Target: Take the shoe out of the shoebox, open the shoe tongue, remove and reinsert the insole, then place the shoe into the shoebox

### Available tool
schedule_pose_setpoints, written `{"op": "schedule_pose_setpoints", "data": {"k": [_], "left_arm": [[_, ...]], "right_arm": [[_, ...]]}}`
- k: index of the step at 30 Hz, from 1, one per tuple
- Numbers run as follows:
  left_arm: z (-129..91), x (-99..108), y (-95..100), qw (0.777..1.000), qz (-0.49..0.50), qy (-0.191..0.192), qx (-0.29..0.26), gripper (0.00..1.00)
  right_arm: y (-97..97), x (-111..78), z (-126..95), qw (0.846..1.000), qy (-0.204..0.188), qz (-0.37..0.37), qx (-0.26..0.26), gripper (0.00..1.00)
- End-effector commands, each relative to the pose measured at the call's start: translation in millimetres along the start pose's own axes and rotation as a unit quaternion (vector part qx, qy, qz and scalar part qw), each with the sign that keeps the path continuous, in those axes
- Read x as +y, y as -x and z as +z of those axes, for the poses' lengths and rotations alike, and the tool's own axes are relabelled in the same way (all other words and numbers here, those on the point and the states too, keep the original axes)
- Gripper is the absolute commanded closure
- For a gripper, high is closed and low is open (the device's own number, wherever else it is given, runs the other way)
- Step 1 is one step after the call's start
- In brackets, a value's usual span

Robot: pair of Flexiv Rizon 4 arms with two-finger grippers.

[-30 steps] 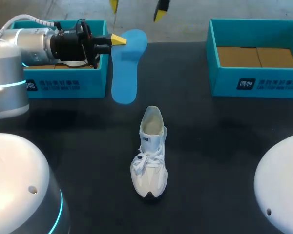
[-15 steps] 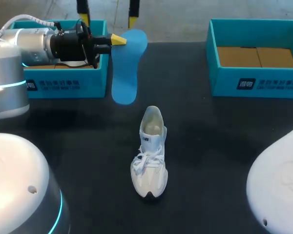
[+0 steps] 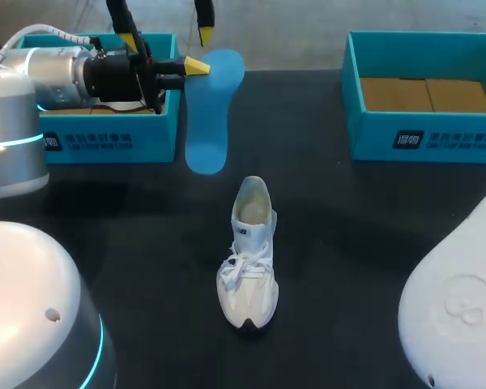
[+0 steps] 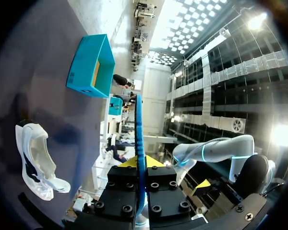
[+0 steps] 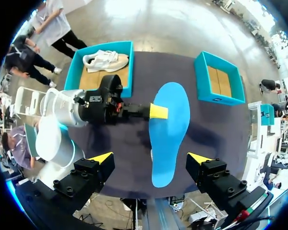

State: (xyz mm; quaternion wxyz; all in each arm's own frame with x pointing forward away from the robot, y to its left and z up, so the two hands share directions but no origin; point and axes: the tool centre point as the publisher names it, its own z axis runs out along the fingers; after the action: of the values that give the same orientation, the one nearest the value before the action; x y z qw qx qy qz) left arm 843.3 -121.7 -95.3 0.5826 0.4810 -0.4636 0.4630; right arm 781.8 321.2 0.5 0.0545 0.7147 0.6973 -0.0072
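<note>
A white shoe [image 3: 247, 255] lies on the dark table, toe toward the near edge, laces loose; it also shows in the left wrist view [image 4: 36, 160]. My left gripper [image 3: 196, 66] is shut on the toe end of a blue insole [image 3: 206, 113], held in the air beside the left shoebox [image 3: 105, 142]. The insole [image 4: 139, 139] stands edge-on between the left gripper [image 4: 140, 165]. My right gripper [image 3: 164, 28] hangs open high above the insole [image 5: 167, 129], and the right gripper [image 5: 151, 158] has nothing between its fingers.
A second white shoe [image 5: 104, 60] lies in the left teal shoebox [image 5: 77, 67]. The right teal shoebox [image 3: 425, 121] holds only its cardboard floor, also seen in the right wrist view [image 5: 218, 79]. The left arm [image 5: 81, 108] stretches over the left box.
The right gripper has moved leftward along the far edge of the head view, from above the insole to above the left gripper. The left arm, the insole and the shoe have kept still.
</note>
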Motion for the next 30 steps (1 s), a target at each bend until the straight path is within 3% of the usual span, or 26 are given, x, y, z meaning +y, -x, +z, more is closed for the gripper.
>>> {"op": "schedule_pose_setpoints", "data": {"k": [1, 6, 12, 21, 30], "left_arm": [[-0.3, 0.9, -0.7, 1.000, 0.000, -0.001, -0.002, 1.00], [-0.3, 0.9, -0.7, 1.000, 0.000, -0.001, -0.002, 1.00], [-0.3, 0.9, -0.7, 1.000, 0.000, -0.001, -0.002, 1.00], [-0.3, 0.9, -0.7, 1.000, 0.000, -0.001, -0.002, 1.00], [-0.3, 0.9, -0.7, 1.000, 0.000, -0.001, -0.002, 1.00]], "right_arm": [[10.7, -1.8, -7.3, 1.000, 0.007, 0.004, 0.030, 0.00], [31.0, -6.6, -13.1, 0.997, 0.013, 0.020, 0.069, 0.00], [54.0, -13.1, -17.0, 0.988, 0.013, 0.028, 0.153, 0.00], [82.9, -18.8, -14.6, 0.963, 0.012, 0.048, 0.263, 0.00], [100.3, -19.5, -14.6, 0.943, 0.019, 0.057, 0.327, 0.00]]}}
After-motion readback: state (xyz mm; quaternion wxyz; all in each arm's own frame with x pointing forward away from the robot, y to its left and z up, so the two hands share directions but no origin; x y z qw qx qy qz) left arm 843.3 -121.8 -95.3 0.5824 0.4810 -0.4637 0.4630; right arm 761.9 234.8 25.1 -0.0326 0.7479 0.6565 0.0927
